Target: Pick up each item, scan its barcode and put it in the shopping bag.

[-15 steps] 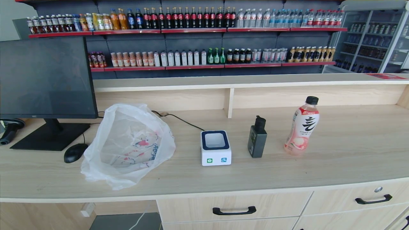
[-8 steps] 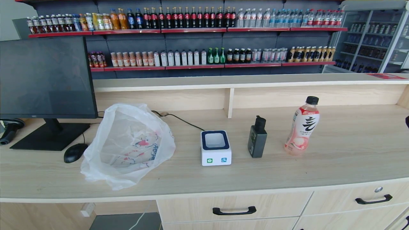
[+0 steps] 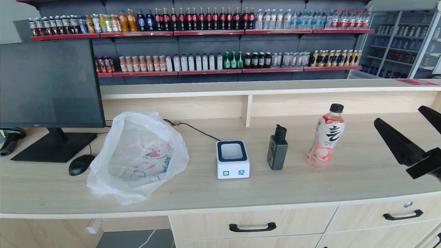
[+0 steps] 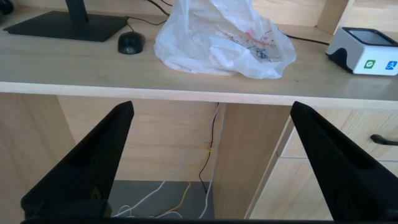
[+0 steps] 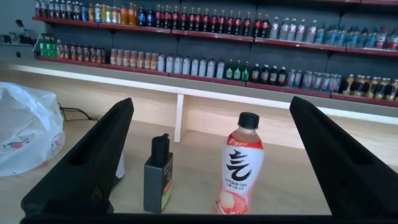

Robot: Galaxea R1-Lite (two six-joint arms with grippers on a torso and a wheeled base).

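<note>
The right end effector, spread apart, hovers near the pink bottle, apparently not touching.

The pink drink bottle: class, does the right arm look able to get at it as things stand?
Probably yes. The right gripper is open and faces the pink drink bottle, with bare counter between them; the dark bottle stands on its other side.

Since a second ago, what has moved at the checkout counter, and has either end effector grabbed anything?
The right end effector has come in from the right, open and empty, and now hangs over the counter to the right of the pink bottle. Nothing was grasped or released. The pink bottle, dark bottle, scanner and shopping bag have not moved.
</note>
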